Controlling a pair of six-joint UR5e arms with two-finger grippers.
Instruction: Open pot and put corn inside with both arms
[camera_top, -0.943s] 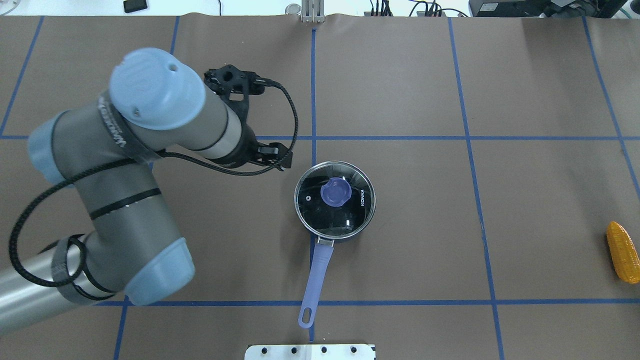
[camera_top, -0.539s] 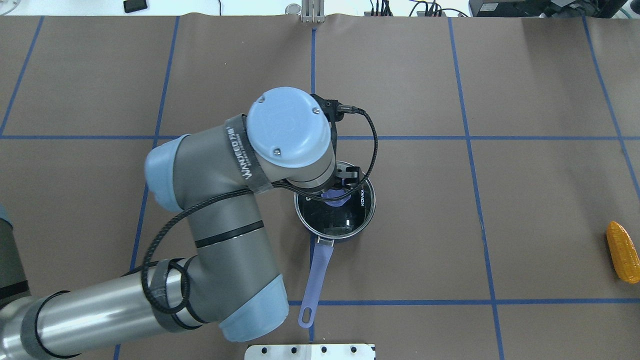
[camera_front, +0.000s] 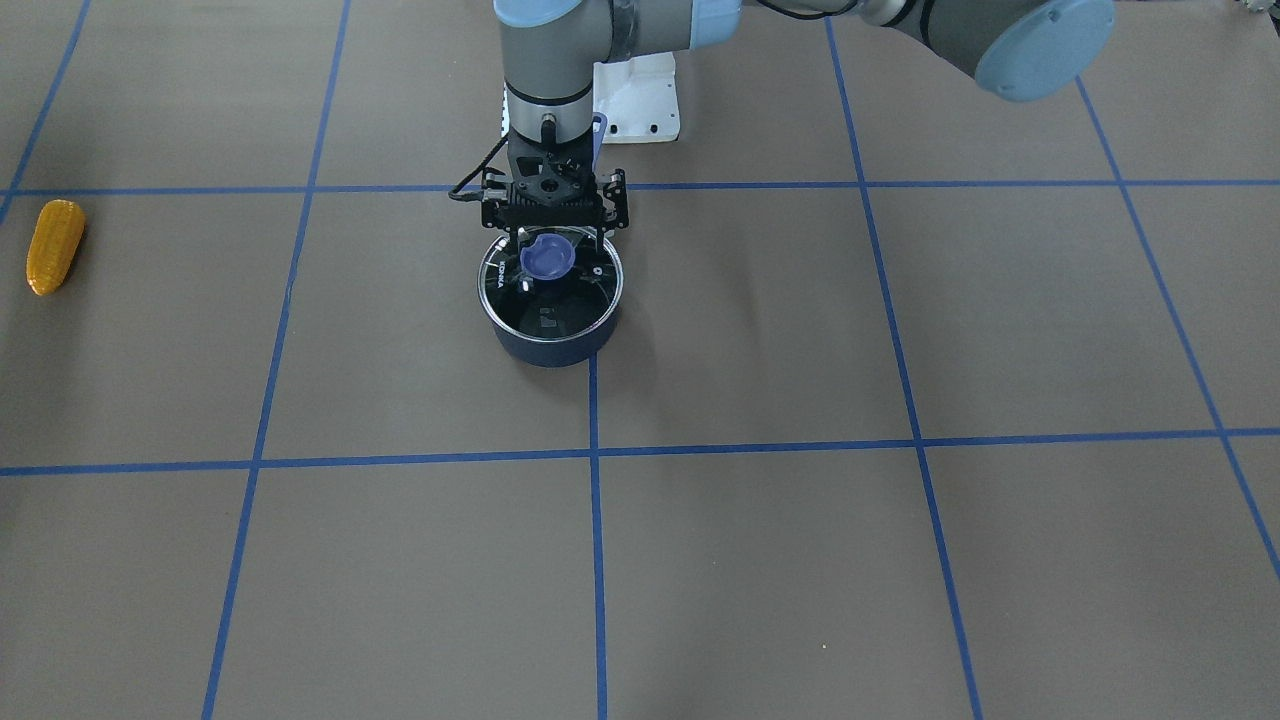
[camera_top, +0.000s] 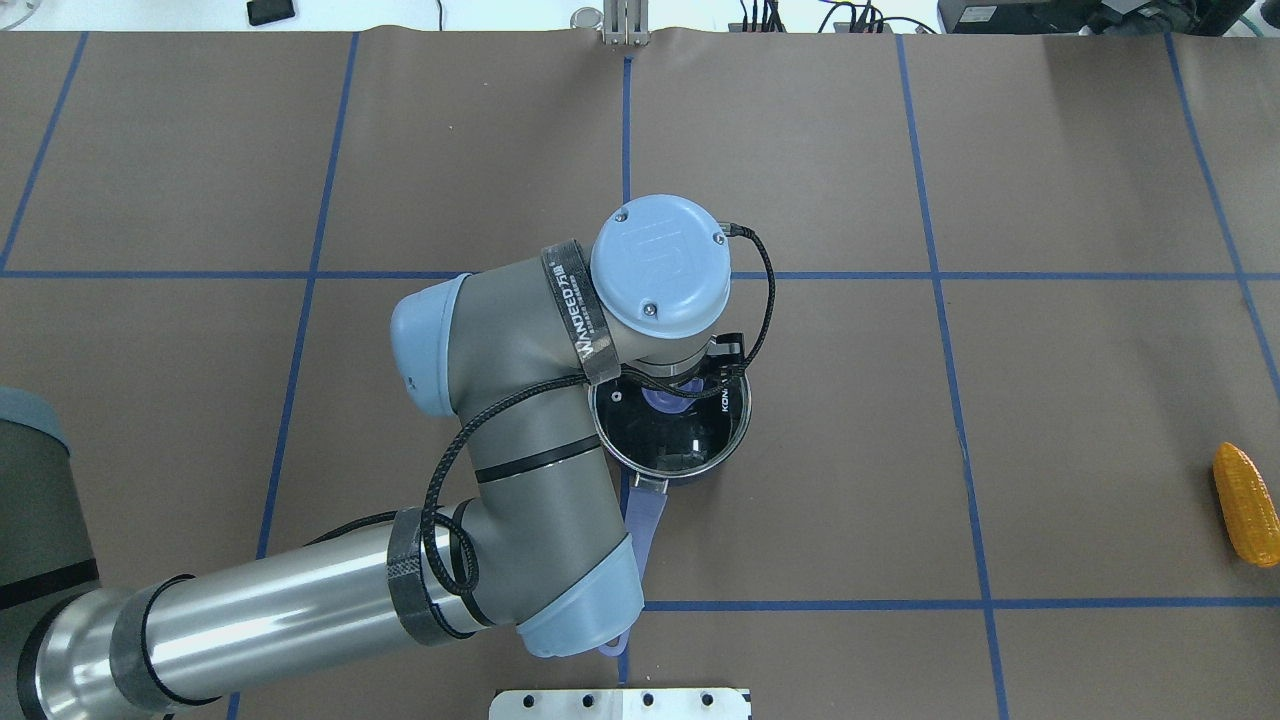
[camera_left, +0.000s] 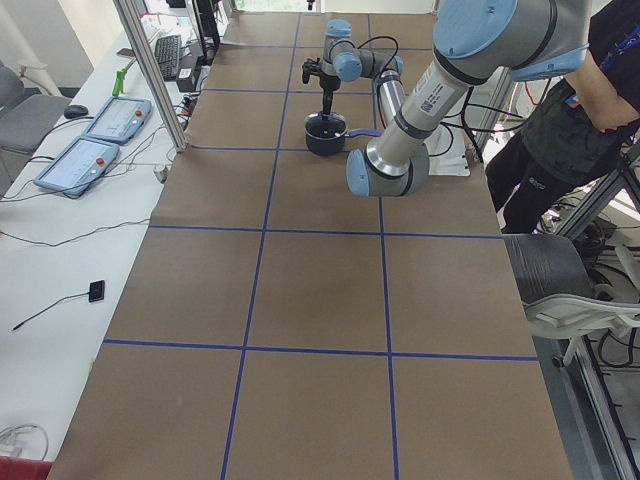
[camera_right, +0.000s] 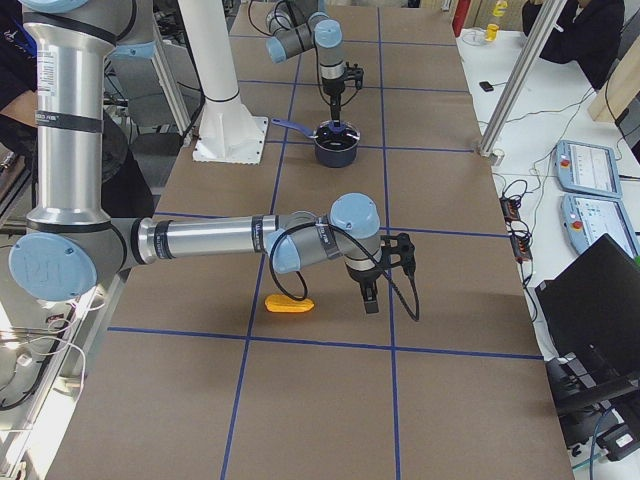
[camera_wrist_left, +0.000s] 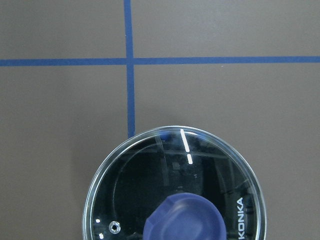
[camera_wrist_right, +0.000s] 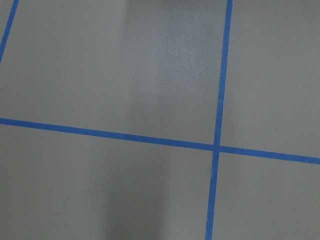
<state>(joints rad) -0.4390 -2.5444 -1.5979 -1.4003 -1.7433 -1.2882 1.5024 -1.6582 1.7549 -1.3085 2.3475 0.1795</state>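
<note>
The dark blue pot (camera_front: 548, 345) stands mid-table with its glass lid (camera_front: 552, 300) on, and its periwinkle handle (camera_top: 645, 520) points toward the robot's base. My left gripper (camera_front: 556, 238) hangs straight down over the lid. It is open, with a finger on each side of the blue knob (camera_front: 547, 258). The left wrist view shows the lid (camera_wrist_left: 150, 185) and knob (camera_wrist_left: 185, 220) close below. The corn (camera_top: 1245, 505) lies on the right part of the table, and it also shows in the front-facing view (camera_front: 53, 246). My right gripper (camera_right: 390, 268) hovers near the corn (camera_right: 288, 303); I cannot tell whether it is open or shut.
The white base block (camera_front: 640, 95) sits behind the pot's handle. Blue tape lines grid the brown table cover. A person (camera_left: 560, 110) stands beside the table on the robot's side. Control pendants (camera_right: 585, 165) lie on the side bench.
My left arm has swung right from beside the pot to directly over it. The gripper now sits around the lid's knob. The pot and the corn have not moved.
</note>
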